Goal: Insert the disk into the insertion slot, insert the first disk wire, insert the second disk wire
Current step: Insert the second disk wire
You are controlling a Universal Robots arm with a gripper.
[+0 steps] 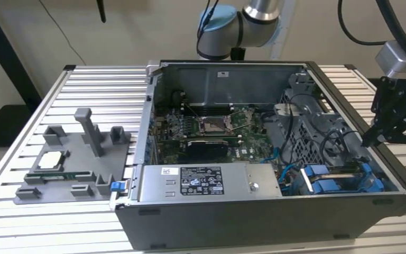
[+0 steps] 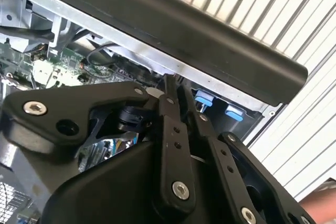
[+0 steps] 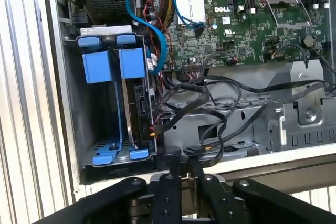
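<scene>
With the disk already seated in the insertion slot of the open computer case, the clenched pincer holds a black cable's end at the case rim beside loose black cables, so wire work likely demands careful, square alignment.

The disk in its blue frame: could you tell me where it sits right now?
The disk sits in the insertion slot of the drive cage, at the case's corner on the exterior view's right, beside black cables.

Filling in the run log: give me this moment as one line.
tool: shut on a black wire, over case edge | disk: in slot, blue frame | other black wires: loose beside it
</scene>
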